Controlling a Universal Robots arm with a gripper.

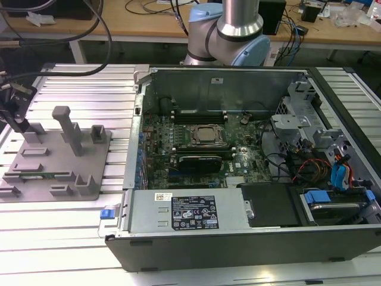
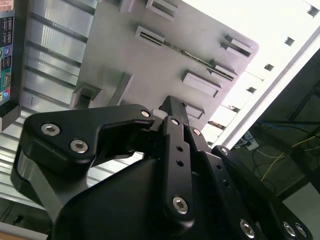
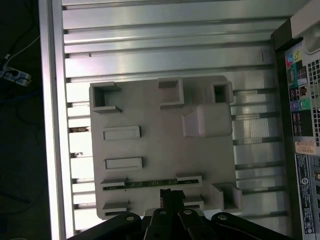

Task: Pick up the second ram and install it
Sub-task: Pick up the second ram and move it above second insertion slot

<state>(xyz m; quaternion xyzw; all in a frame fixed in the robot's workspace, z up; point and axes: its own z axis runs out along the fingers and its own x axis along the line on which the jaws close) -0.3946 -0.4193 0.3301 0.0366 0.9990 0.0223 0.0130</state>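
Second ram [image 1: 47,174], a long narrow green stick, stands on its edge in a slot of a grey holder plate [image 1: 59,156], near the plate's front edge in the exterior view. The plate rests on a ribbed metal worktop [image 1: 77,89], on the exterior view's left of an open computer case [image 1: 178,238]. In the first wrist view the stick [image 3: 140,184] runs as a thin green line between two low grey holder blocks, one at each end. In the second wrist view it [image 2: 197,56] shows edge-on as a thin strip across the plate. The black pincer [image 1: 18,119] hangs above the plate's far left part in the exterior view, well above the stick and not touching it. In the first wrist view the pincer [image 3: 170,194] has its tips just beside the stick's mid-length, with a narrow band of grey plate between them. In the second wrist view the pincer [image 2: 172,106] points down at the plate. Its tips look drawn together, with nothing clamped between them. A tall grey post [image 1: 66,128] rises from the plate beyond the stick in the exterior view. Inside the case lies a green motherboard [image 1: 196,149] with a square processor [image 1: 206,134] near its middle. The arm's silver and pale blue base [image 1: 229,30] stands behind the case.
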